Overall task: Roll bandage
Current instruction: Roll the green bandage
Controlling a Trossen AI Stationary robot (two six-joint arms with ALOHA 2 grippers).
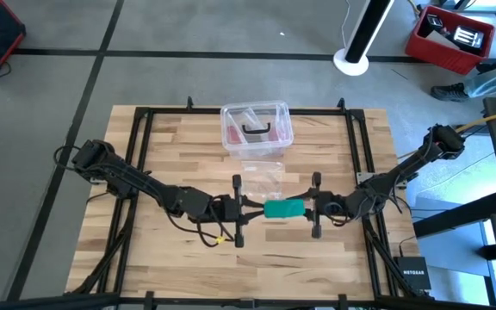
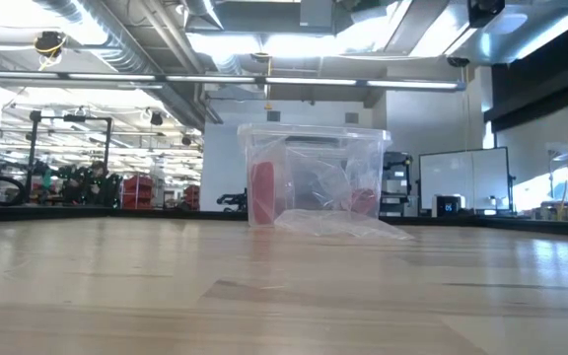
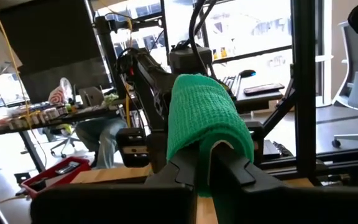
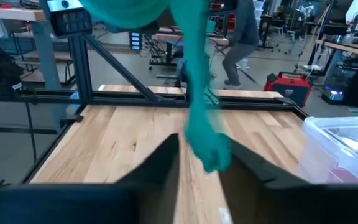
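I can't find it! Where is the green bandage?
In the high view, the bandage is held up mid-table between the left gripper and right gripper, nearer than the plastic box.

Open industrial lab/workshop: exposed ceiling ducts, concrete floor, red toolboxes, cluttered workbenches, monitors.

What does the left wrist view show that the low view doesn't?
Left wrist only: the left hand shut on the rolled green bandage, held up in the air, with the other arm behind it. Low only: the clear plastic box with a crumpled clear bag in front of it. Shared: only the wooden tabletop.
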